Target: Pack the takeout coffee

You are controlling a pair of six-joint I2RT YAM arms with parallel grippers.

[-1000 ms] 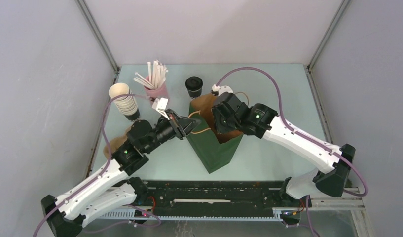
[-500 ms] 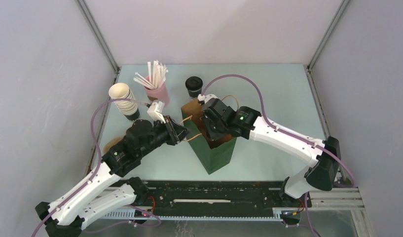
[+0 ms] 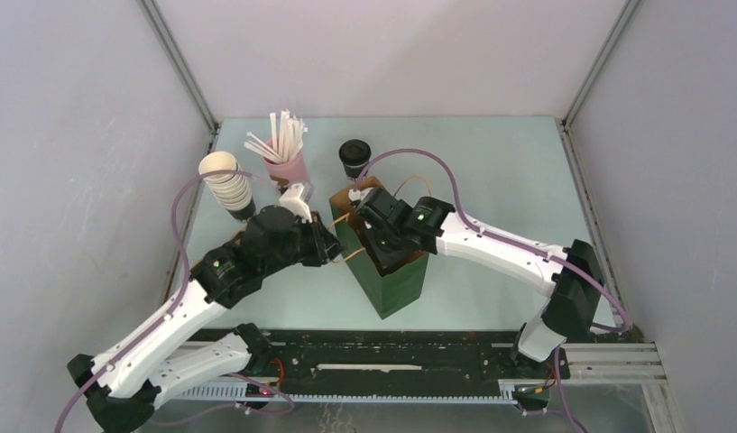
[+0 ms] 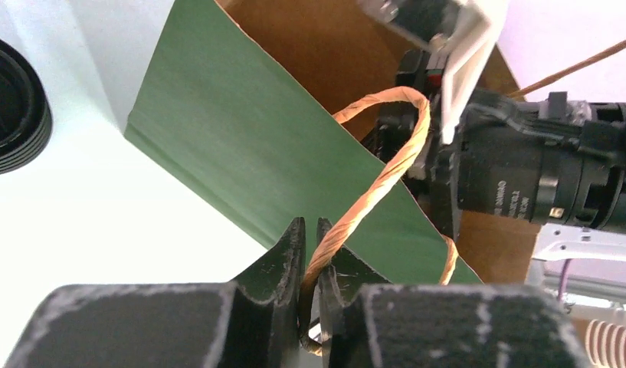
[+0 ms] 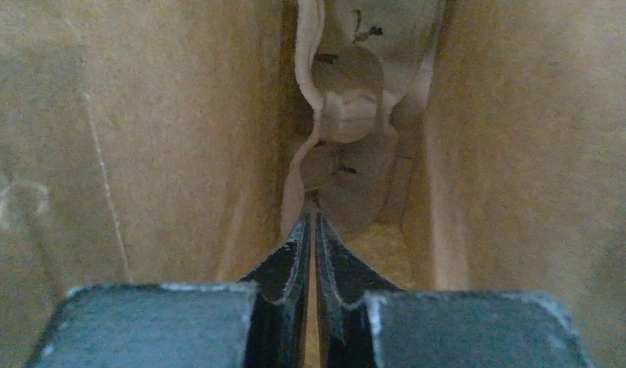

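Note:
The takeout coffee (image 3: 354,158), a dark cup with a black lid, stands on the table behind the green paper bag (image 3: 396,281). My left gripper (image 3: 333,245) is at the bag's left rim, shut on the bag's twisted paper handle (image 4: 386,165). In the left wrist view the handle runs down between its fingertips (image 4: 309,230), in front of the bag's green side (image 4: 240,146). My right gripper (image 3: 379,238) reaches down into the bag's open mouth. In the right wrist view it (image 5: 310,222) is shut and empty between the brown inner walls (image 5: 141,138), above a moulded cup carrier.
A stack of lidless cups (image 3: 227,187) and a pink cup of white sticks (image 3: 284,152) stand at the back left. A brown carrier lies left of the bag. The enclosure's walls rise on three sides.
My right arm has swung left and dipped its gripper into the bag. My left arm has drawn back to the left, still holding the handle, and the bag stands more upright.

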